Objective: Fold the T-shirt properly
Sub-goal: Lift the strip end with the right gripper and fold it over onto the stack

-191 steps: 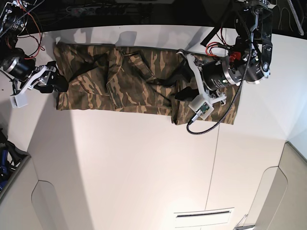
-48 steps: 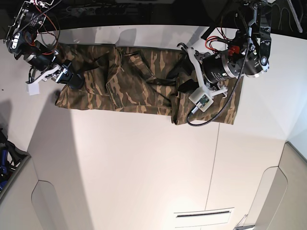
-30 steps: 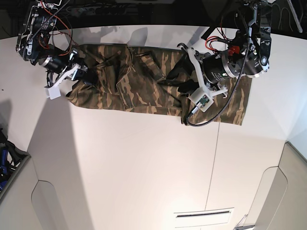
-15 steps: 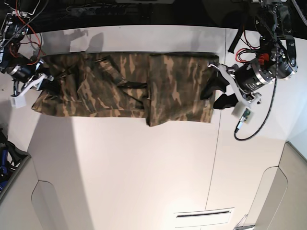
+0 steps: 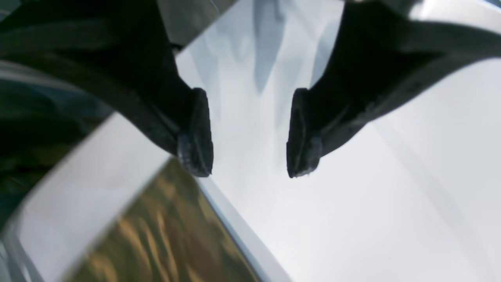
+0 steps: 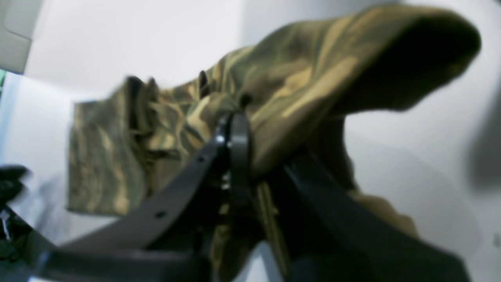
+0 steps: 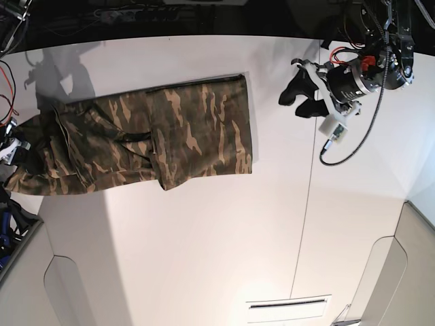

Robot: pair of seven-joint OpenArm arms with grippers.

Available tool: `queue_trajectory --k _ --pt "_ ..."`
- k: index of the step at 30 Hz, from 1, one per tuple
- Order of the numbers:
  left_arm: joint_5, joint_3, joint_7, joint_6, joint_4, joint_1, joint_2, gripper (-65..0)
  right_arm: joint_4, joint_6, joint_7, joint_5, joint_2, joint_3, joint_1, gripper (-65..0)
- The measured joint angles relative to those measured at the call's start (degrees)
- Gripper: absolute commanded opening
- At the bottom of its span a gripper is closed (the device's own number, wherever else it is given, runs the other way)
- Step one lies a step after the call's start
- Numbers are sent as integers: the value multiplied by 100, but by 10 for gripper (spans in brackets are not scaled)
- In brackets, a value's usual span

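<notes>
Now, at the base view's left edge, my right pincer (image 6: pixel 250 164) is clamped on a bunched end of the T-shirt (image 7: pixel 170 136), which stretches across the white table (image 7: pixel 204 238). Well apart, my left pincer (image 7: pixel 296 100) gapes empty.

a white table (image 7: pixel 204 238) carries everything. a thin dark seam runs down its surface right of the middle, and near the lower edge a narrow slot is cut into the top. rounded pale panels sit at the two lower corners. the t-shirt (image 7: pixel 170 136) lies directly on the table's upper left part, stretched out in a long, partly folded band with creases; its left end reaches the table's left edge. the rest of the white surface, in the middle and to the right, is bare.
</notes>
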Motion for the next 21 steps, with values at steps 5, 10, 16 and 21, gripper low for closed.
queue_trajectory --k 5,10,16,21 --pt "160 739 -485 55 -610 0 20 -317 35 -2 -61 -105 -251 -243 354 -650" --pt "542 911 -719 151 -758 -28 195 -317 385 -2 -37 -127 -772 -1019 428 -650" --pt "793 938 -780 166 -885 -192 636 -317 992 -4 -72 -474 -1443 -1902 415 -650" --pt "890 935 -852 166 -955 -219 706 -317 1272 -4 -101 -682 -2072 -2579 413 -650"
